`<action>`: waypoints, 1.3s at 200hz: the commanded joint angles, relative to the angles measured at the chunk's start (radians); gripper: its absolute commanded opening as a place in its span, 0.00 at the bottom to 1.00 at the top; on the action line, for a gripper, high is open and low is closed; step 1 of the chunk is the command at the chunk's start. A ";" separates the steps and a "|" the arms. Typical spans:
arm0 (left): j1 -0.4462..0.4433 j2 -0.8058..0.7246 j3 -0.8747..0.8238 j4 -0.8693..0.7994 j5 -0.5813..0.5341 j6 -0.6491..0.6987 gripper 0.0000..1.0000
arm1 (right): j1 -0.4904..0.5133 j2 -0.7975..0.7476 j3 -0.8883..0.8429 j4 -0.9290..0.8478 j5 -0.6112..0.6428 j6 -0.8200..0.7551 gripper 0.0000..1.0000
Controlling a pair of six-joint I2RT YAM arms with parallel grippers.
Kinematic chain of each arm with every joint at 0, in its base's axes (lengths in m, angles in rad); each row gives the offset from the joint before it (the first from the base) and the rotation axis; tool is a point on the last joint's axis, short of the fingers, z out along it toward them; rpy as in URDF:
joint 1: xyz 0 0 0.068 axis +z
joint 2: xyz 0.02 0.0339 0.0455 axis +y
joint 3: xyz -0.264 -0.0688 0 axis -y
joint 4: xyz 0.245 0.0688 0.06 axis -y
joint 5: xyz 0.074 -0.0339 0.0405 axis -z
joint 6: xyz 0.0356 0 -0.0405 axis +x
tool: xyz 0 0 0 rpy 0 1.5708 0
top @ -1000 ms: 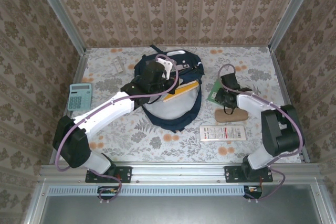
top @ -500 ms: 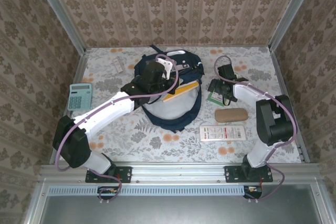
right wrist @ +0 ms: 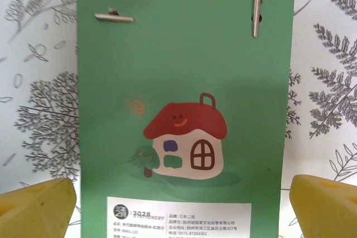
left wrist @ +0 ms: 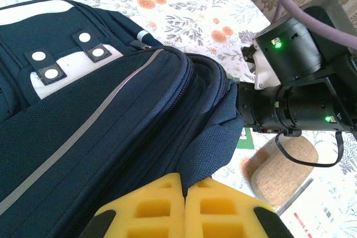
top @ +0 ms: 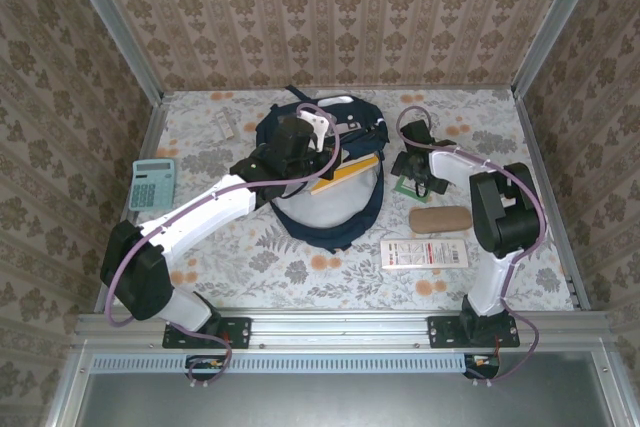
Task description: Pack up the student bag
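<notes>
left end effector (left wrist: 184, 196) pinches student bag (left wrist: 83, 110); right end effector (right wrist: 181, 193) wide (over green notebook (right wrist: 184, 82)).

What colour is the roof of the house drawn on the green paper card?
Red roof; right wrist view shows it best.

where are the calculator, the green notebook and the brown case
calculator (top: 152, 184), top view, middle of its keypad
green notebook (right wrist: 184, 115), right wrist view, the house drawing on its cover
brown case (top: 440, 218), top view, middle of its top side

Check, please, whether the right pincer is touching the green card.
Cannot tell: in the right wrist view the right pincer straddles the green card, but its height above is unclear.
</notes>
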 commanded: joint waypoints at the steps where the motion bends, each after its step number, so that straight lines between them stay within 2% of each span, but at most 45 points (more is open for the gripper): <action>1: 0.000 -0.028 0.054 0.043 0.004 -0.019 0.00 | 0.012 0.004 -0.011 -0.025 0.042 0.050 1.00; 112: -0.001 -0.031 0.059 0.040 0.020 -0.024 0.00 | 0.079 -0.038 -0.102 0.011 0.080 0.107 1.00; 213: 0.000 -0.032 0.058 0.039 0.023 -0.024 0.00 | 0.143 -0.110 -0.106 -0.022 0.116 0.044 0.99; 260: -0.001 -0.032 0.057 0.042 0.024 -0.023 0.00 | 0.149 -0.093 -0.117 -0.019 0.075 -0.013 1.00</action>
